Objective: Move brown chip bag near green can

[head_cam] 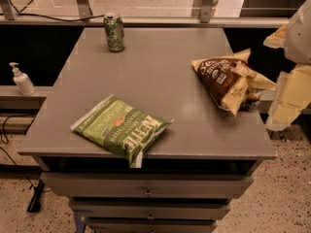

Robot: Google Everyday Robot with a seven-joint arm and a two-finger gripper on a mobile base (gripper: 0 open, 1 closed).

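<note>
The brown chip bag (227,80), dark brown and cream-yellow, lies on the right side of the grey cabinet top (155,67), its right end hanging over the edge. The green can (114,31) stands upright at the far left of the top, well apart from the bag. My gripper (284,98) is a cream and white shape at the right edge of the view, just off the cabinet's right side and close to the bag's right end. I cannot tell whether it touches the bag.
A larger green chip bag (121,128) lies flat at the front, one corner over the front edge. A white pump bottle (22,80) stands on a low ledge to the left. Drawers (146,192) are below the top, and cables (19,130) run on the floor at left.
</note>
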